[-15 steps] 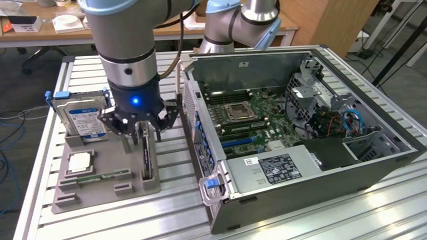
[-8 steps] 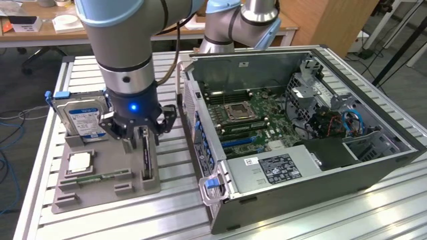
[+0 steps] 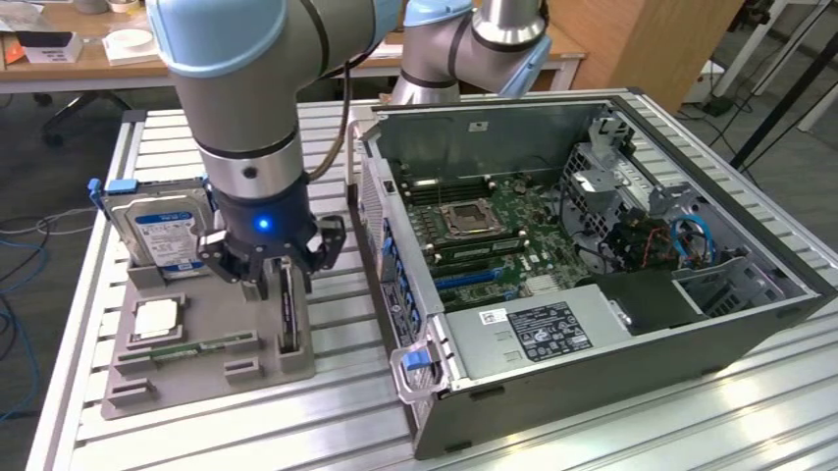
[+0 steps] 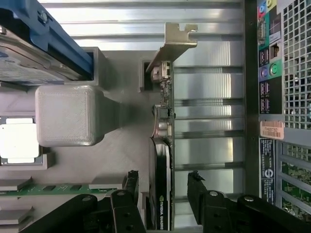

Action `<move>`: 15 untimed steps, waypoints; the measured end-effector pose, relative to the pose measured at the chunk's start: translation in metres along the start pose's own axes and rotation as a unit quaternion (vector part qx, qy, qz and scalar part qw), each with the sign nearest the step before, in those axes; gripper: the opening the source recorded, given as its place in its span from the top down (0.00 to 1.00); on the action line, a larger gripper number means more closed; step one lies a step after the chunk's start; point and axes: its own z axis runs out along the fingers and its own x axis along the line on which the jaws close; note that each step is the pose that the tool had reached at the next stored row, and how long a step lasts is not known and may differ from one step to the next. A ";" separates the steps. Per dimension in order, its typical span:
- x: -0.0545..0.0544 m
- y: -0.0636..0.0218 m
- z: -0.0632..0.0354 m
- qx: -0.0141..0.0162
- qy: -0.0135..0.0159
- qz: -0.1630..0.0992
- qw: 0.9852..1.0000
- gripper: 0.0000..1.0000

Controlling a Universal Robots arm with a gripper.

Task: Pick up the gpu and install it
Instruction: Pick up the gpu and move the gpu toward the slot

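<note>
A slatted metal tabletop [image 3: 629, 427] is seen. Behind it, a wooden desk [image 3: 53, 74] and cabinet [image 3: 661, 44] are set. Blue cables [image 3: 14, 314] are strewn on the grey floor [image 3: 46, 167].

The arm [image 3: 242, 88] reaches straight down, its wrist [image 3: 249, 191] vertical. The end effector [image 3: 278, 280] points downward, its two dark fingers [image 4: 130, 194] spread wide apart, gripping nothing.

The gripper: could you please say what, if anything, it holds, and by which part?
Nothing is held. The gripper is open, its fingers straddling the gpu standing in the tray without touching it.
</note>
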 end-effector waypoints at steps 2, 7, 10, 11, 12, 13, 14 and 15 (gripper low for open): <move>-0.001 -0.0001 0.0035 0.000 0.000 -0.001 1.000 0.47; -0.002 -0.0002 0.0071 0.000 0.000 -0.001 1.000 0.47; -0.002 -0.0002 0.0075 0.000 0.000 -0.001 1.000 0.55; -0.002 0.0000 0.0081 0.000 0.000 -0.001 1.000 0.55; -0.001 0.0002 0.0089 0.000 -0.001 -0.001 1.000 0.61; 0.000 0.0005 0.0094 -0.001 -0.001 -0.001 1.000 0.61; 0.001 0.0008 0.0099 -0.002 -0.001 -0.001 1.000 0.61; 0.001 0.0010 0.0106 -0.003 -0.001 -0.001 1.000 0.61</move>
